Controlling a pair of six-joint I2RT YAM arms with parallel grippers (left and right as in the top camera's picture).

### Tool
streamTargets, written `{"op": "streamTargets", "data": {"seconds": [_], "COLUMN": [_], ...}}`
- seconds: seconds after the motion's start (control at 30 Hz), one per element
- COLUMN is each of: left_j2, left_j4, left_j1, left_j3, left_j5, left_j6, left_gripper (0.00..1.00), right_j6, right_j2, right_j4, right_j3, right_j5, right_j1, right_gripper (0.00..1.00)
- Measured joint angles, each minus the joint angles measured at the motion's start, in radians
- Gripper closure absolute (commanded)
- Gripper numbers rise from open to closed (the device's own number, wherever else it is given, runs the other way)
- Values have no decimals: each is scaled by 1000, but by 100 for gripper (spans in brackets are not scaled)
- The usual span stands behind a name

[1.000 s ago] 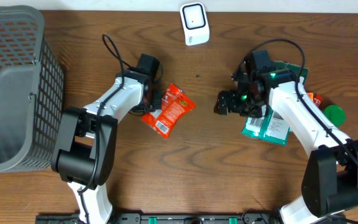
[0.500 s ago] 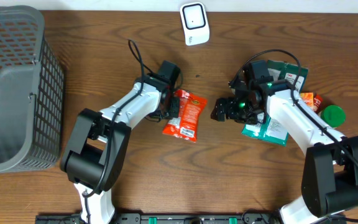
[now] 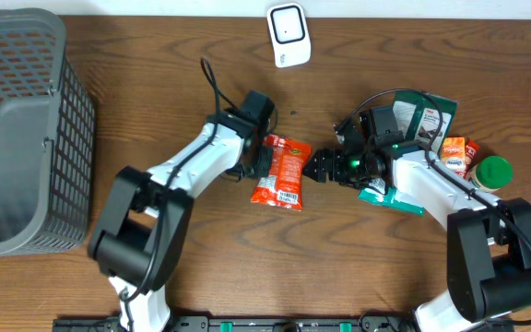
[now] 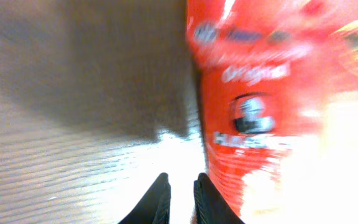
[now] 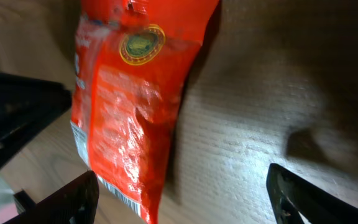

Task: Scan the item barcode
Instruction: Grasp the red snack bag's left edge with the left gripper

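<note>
Snack packet (image 3: 282,172): red, held up lengthwise by the left gripper over the middle of the surface (image 3: 339,267), below the scanner and well apart from it; the white label end is pointing toward the near edge. A second ago it was sitting further left and more tilted; it is now standing straighter and closer to the right arm.

Left gripper (image 3: 264,160): jaws nearly together, pinching the packet's left edge. In the left wrist view the gripper (image 4: 180,190) is showing two dark fingertips (image 4: 160,198) almost meeting, with the blurred red packet (image 4: 272,112) filling the right side. The arm is reaching further right than a second ago.

Right gripper (image 3: 315,169): jaws standing wide, holding nothing, sitting just beside the packet's right edge. It is closer to the packet than before, having come left. In the right wrist view the gripper (image 5: 179,196) is facing the packet (image 5: 129,106), which is casting a shadow on the wood.

Scanner (image 3: 289,35): white, resting at the far edge, unmoved.

Basket (image 3: 26,129): grey mesh, sitting at the far left, unmoved.

Green pouches (image 3: 424,115): lying under and behind the right arm.

Orange packet (image 3: 456,152): lying beside the pouches.

Green cap (image 3: 493,171): sitting just right of the orange packet.
</note>
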Motion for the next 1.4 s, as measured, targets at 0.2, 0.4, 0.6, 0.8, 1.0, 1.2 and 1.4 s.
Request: {"op": "streamTargets", "data": {"seconds": [0.2, 0.4, 0.6, 0.8, 1.0, 1.2, 1.4], "left_j2": [-74, -30, 25, 35, 74, 76, 77], "left_j4": [-7, -11, -18, -18, 0, 53, 68], "left_j1": [2, 2, 2, 2, 2, 3, 3], "left_j3": [25, 25, 16, -1, -8, -9, -9], "left_j5": [33, 61, 94, 110, 112, 117, 114], "left_j6": [1, 0, 0, 1, 0, 28, 100], "left_gripper": [84, 84, 83, 83, 83, 83, 78], "right_j6": [57, 79, 99, 162, 197, 208, 177], "right_j2": [0, 0, 0, 0, 16, 43, 55], "right_j4": [107, 166, 190, 205, 244, 309, 301], "right_j3": [-49, -86, -91, -92, -92, -92, -90], "right_j5": [-16, -14, 10, 39, 46, 8, -42], "right_j1": [0, 6, 48, 81, 101, 101, 98], "right_gripper": [19, 18, 19, 19, 18, 21, 25]}}
